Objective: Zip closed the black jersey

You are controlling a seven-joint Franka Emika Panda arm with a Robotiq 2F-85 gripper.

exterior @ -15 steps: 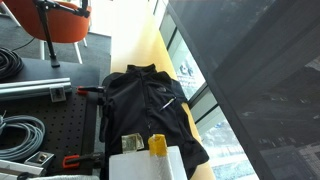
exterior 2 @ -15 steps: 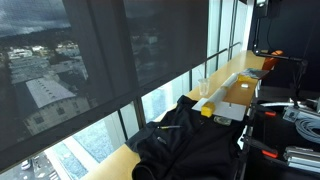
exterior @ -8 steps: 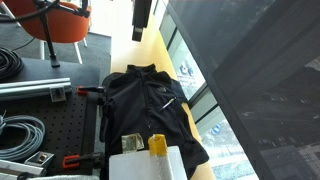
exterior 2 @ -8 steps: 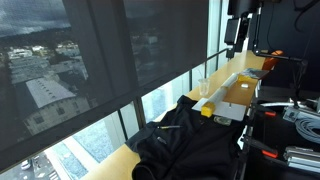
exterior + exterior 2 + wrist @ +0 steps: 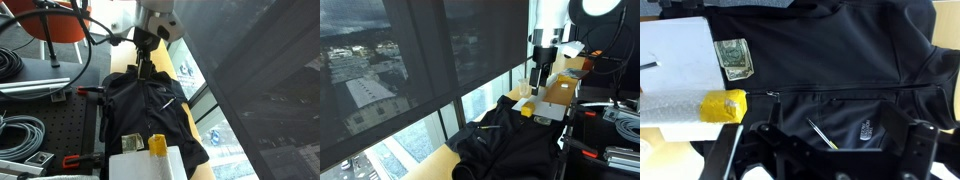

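Observation:
The black jersey [image 5: 143,108] lies spread on the yellow wooden ledge, collar towards the far end; it also shows in the other exterior view [image 5: 510,148]. In the wrist view it [image 5: 830,55] fills the frame, with its zipper line running across and a small white mark [image 5: 867,128] on the chest. My gripper [image 5: 143,66] hangs above the jersey's middle, also seen here [image 5: 537,82]. Its two fingers stand wide apart and hold nothing [image 5: 840,150].
A thin pen-like stick [image 5: 822,134] lies on the jersey's chest. A yellow object [image 5: 158,146], a banknote [image 5: 733,57] and a white box [image 5: 146,165] sit at the jersey's hem. A clear cup [image 5: 523,90] stands by the window. Cables and clamps lie on the bench.
The arm has come down into both exterior views, from out of frame to well above the jersey's middle. The jersey has not moved.

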